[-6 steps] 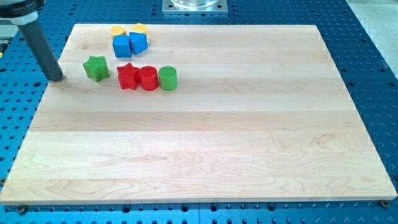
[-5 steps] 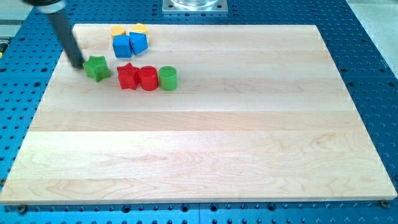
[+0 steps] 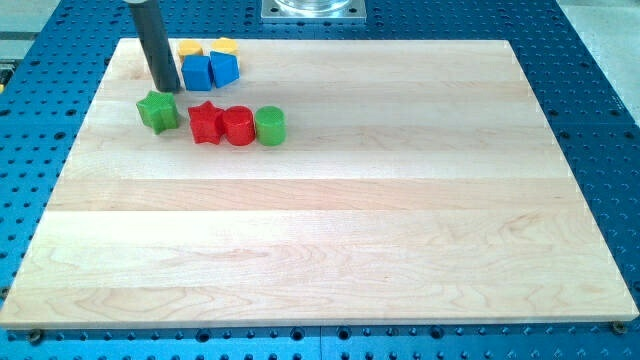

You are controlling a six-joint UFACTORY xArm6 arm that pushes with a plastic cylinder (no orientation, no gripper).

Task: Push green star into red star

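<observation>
Tip [image 3: 168, 88] bare, holding nothing, just at 12 o'clock of green star [image 3: 157, 110] | red star [image 3: 205, 122] near, at its 3 o'clock, apart | wooden board [image 3: 330, 240] on blue perforated table [image 3: 590, 90]

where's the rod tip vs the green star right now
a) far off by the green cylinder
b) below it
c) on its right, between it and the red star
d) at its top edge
d: my tip sits just at the view's top edge of the green star, with the red star off to the view's right.
</observation>
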